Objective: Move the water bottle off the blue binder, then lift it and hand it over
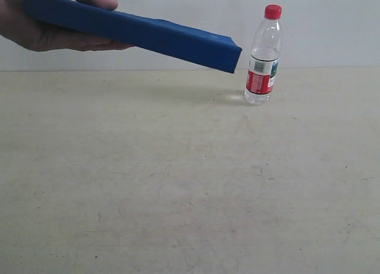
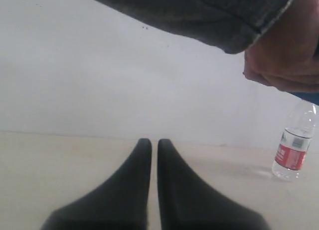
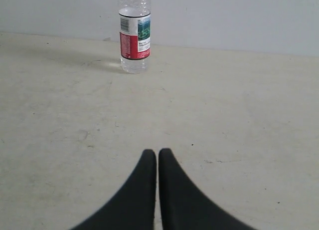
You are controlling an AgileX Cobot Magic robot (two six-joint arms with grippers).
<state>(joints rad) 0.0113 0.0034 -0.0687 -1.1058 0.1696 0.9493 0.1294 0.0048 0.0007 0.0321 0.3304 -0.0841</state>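
The water bottle (image 1: 263,55), clear with a red cap and a red, white and green label, stands upright on the table at the back right. A person's hand (image 1: 47,21) holds the blue binder (image 1: 136,30) tilted in the air at the upper left, its low end just left of the bottle. The bottle also shows in the left wrist view (image 2: 294,142) and the right wrist view (image 3: 134,33). My left gripper (image 2: 154,141) is shut and empty, far from the bottle. My right gripper (image 3: 157,152) is shut too, over bare table short of the bottle. Neither arm shows in the exterior view.
The beige table (image 1: 178,185) runs back to a pale wall. A grey sleeve (image 2: 199,13) and the hand (image 2: 286,55) hang over the left side of the table.
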